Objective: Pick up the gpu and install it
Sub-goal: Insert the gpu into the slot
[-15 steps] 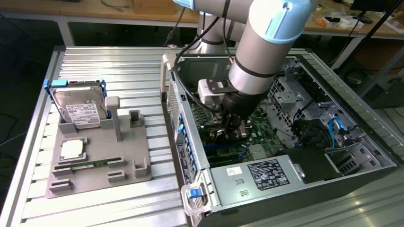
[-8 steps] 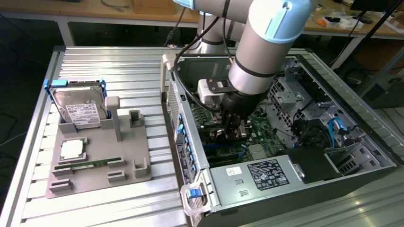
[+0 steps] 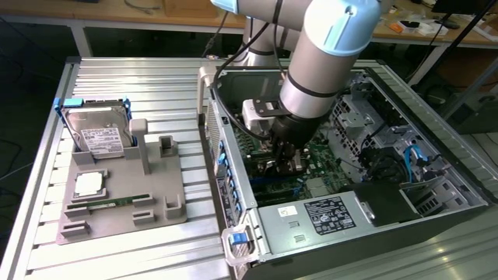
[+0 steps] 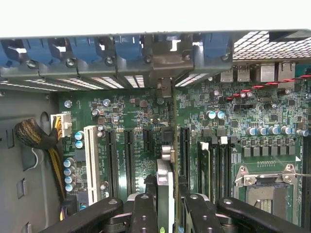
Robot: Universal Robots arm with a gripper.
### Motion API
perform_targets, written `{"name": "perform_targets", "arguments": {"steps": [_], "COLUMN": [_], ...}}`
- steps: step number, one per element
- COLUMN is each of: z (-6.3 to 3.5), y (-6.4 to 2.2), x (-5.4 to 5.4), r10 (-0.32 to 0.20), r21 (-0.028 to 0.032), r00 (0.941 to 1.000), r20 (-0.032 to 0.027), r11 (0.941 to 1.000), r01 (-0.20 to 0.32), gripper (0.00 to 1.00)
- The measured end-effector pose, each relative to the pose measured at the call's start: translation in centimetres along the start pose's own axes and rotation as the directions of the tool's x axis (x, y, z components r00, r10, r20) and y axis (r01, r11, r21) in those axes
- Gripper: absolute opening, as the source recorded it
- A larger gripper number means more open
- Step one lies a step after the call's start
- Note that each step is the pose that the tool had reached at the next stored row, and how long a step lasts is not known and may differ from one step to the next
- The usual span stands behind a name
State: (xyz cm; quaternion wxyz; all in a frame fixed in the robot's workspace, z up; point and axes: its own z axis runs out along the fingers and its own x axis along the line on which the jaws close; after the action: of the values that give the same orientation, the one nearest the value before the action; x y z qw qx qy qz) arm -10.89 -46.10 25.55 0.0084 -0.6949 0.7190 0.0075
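Locate the gripper (image 3: 283,163) at the end of the arm (image 3: 327,58), deep inside the open computer case (image 3: 459,186) lying on its side on the ribbed metal table (image 3: 140,76). Note both fingers (image 4: 144,213) pressed against opposite faces of the gpu (image 4: 165,182), clamping it between them. Find the gpu standing edge-on and upright over the green motherboard (image 4: 131,111), parallel to the black expansion slots (image 4: 129,160) and between two of them. Observe its far end reaching toward the rear wall of the case, beneath the row of blue retaining clips (image 4: 126,48). Treat seating as undetermined: lower edge of the card hidden behind the fingers, possibly touching a slot. Note the processor socket (image 4: 265,189) to one side of the card and the sleeved cable bundle (image 4: 34,136) to the other. Outside the case, toward the exterior view's left, find the grey fixture (image 3: 155,192) carrying an upright hard drive (image 3: 97,137) in a blue frame, a flat processor (image 3: 90,184) and a green memory stick (image 3: 109,203), all well apart from the gripper.
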Motion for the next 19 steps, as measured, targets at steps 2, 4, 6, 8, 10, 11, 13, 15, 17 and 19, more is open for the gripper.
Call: {"name": "perform_targets", "arguments": {"steps": [2,4,6,8,10,11,13,15,17,19], "z": [0.15,0.24,0.32,0.38,0.39,0.39,0.4,0.4,0.33,0.33], "y": [0.05,0.06,0.07,0.07,0.07,0.07,0.07,0.07,0.07,0.06], "x": [0.0,0.01,0.02,0.01,0.01,0.01,0.01,0.01,0.0,0.0], "r10": [0.0,0.0,0.0,0.0,0.0,0.0,0.0,0.0,0.0,0.0], "r21": [-0.0001,-0.0003,-0.0004,-0.0002,-0.0002,-0.0002,-0.0002,-0.0001,0.0002,0.0005], "r00": [1.0,1.0,1.0,1.0,1.0,1.0,1.0,1.0,1.0,1.0], "r20": [0.0002,-0.0004,-0.0006,-0.0002,-0.0003,-0.0002,-0.0002,-0.0001,0.0006,0.0012], "r11": [1.0,1.0,1.0,1.0,1.0,1.0,1.0,1.0,1.0,1.0], "r01": [0.0,0.0,0.0,0.0,0.0,0.0,0.0,0.0,0.0,0.0], "gripper": [0.27,0.27,0.27,0.27,0.27,0.27,0.27,0.27,0.27,0.27]}}
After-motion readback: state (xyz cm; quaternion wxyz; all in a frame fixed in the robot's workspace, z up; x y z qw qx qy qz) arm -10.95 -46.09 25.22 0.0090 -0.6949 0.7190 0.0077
